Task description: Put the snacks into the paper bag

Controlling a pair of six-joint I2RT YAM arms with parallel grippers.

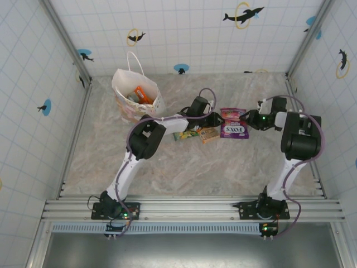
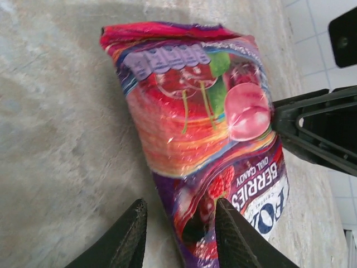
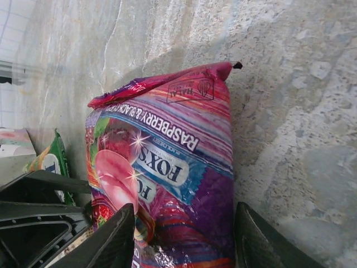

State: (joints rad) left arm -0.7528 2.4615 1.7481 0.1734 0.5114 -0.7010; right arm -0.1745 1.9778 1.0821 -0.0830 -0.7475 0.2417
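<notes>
A booth of white tiled walls (image 1: 184, 33) dotted with dolphin stickers (image 1: 244, 15) encloses a table (image 1: 195, 173) with a mottled beige, stone-look top. A metal rail (image 1: 195, 209) runs along the table's 6 o'clock edge and carries both arm bases.

The white paper bag (image 1: 136, 95) stands upright at 10 o'clock from the table's middle, its mouth open, with an orange snack (image 1: 143, 95) visible inside.

Both arms reach in toward a pink-and-purple packet (image 1: 234, 124) lying flat on the table at about 2 o'clock from the middle. The left gripper (image 1: 216, 118) is at the packet's 9 o'clock side. In the left wrist view its fingers (image 2: 125, 240) are spread, and the packet's edge lies between them. The right gripper (image 1: 248, 120) is at the packet's 3 o'clock side. In the right wrist view its fingers (image 3: 114, 240) stand wide apart, straddling the packet's end.

Near the middle of the table, a green packet (image 1: 187, 134) and a small orange packet (image 1: 210, 134) lie side by side, just at 9 o'clock from the pink one.
</notes>
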